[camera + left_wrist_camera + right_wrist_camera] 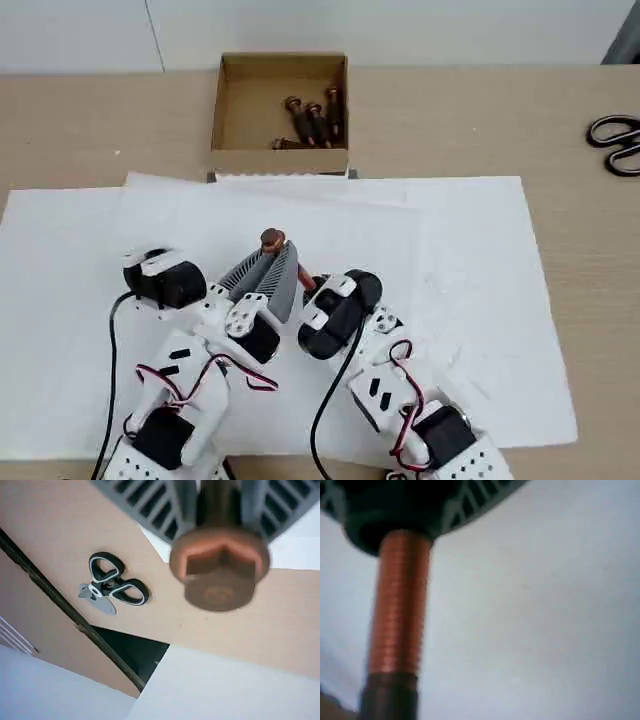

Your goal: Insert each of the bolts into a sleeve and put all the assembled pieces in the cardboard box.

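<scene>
Bolt (220, 570) up close; pieces (315, 120) in box (240, 112)

Both arms leaned in close together, side by side. The left arm (190, 385) angled its wrist inward, and the left gripper (274, 252) had its grey ribbed fingers (145, 502) clamped on a bolt (220, 570). The right arm (400, 385) bent towards it, the right gripper (395, 525) closed on a sleeve at the same bolt's threaded end.

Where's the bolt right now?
High view: the bolt is mid-table above the white paper, clamped in the jaws of the left gripper, short of the cardboard box.
</scene>
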You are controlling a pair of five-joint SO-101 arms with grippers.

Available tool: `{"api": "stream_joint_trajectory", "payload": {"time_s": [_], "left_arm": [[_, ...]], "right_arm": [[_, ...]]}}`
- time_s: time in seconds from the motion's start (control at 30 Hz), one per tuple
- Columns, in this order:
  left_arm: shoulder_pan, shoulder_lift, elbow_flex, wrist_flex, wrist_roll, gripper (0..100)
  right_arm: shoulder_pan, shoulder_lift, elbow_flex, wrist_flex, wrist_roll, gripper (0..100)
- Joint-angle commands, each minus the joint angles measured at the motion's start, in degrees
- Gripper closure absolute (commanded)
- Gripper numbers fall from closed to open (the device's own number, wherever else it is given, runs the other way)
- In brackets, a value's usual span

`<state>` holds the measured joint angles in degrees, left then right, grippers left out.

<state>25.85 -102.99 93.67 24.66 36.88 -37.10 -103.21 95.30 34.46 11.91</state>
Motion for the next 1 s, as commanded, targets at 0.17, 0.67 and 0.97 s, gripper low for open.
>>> {"api": "stream_joint_trajectory", "payload": {"time_s": [0.17, 0.67, 0.97], "left_arm": [[0.5, -0.6, -0.1, -0.3, 0.4, 99], [0.5, -0.5, 2.1, -8.7, 0.4, 99], [0.6, -0.6, 1.6, -1.3, 0.2, 99]], "right_arm": [[-0.4, -0.7, -3.6, -1.7, 2.2, 99.5], [-0.4, -0.7, -3.5, -1.7, 2.3, 99.5], [-0.4, -0.7, -3.6, -1.7, 2.3, 99.5]]}}
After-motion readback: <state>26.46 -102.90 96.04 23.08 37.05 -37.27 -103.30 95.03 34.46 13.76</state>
